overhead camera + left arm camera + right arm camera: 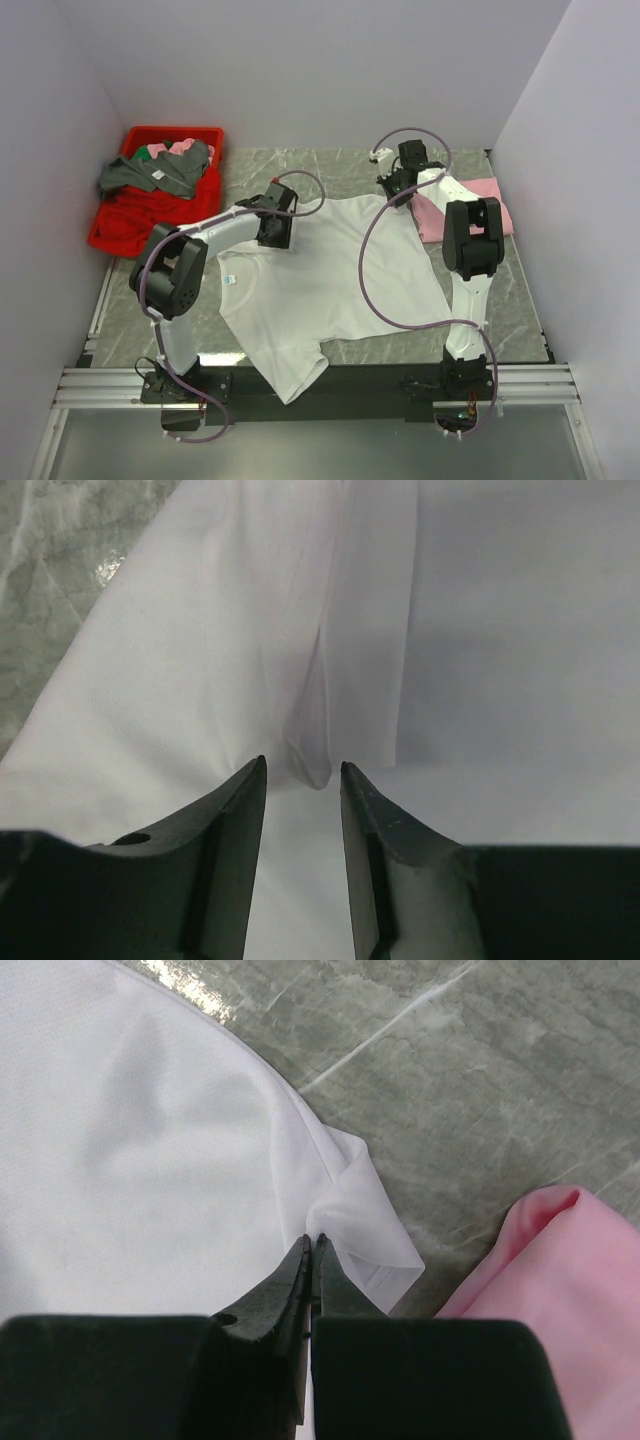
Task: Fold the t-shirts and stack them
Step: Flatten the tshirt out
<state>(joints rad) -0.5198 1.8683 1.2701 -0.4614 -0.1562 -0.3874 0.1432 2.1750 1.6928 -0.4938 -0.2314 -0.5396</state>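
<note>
table (350, 170) of grey-green marble pattern is enclosed by pale walls on three sides; the white t-shirt (320, 290) is spread over its middle, mostly flat, with one corner reaching past the near edge between the two arm bases; a small bluish label (232, 280) is seen on the cloth near the left arm; the red bin (170, 133) is placed at the far left corner, with a grey garment (150, 178) draped over its rim and red and pink cloth inside; the pink t-shirt (495, 200) is laid folded at the far right, just beside the white one and partly hidden behind the right arm.

the left gripper (272, 232) is lowered onto the far left part of the white t-shirt; in the left wrist view its jaws (300, 765) are held apart, and a raised ridge of white cloth lies between the tips, not pinched.

the right gripper (392, 185) is lowered at the far right corner of the white t-shirt; in the right wrist view its jaws (311, 1240) are pressed together on a folded edge of the white cloth; the pink t-shirt (560, 1260) is seen close beside it, with bare table between.
</note>
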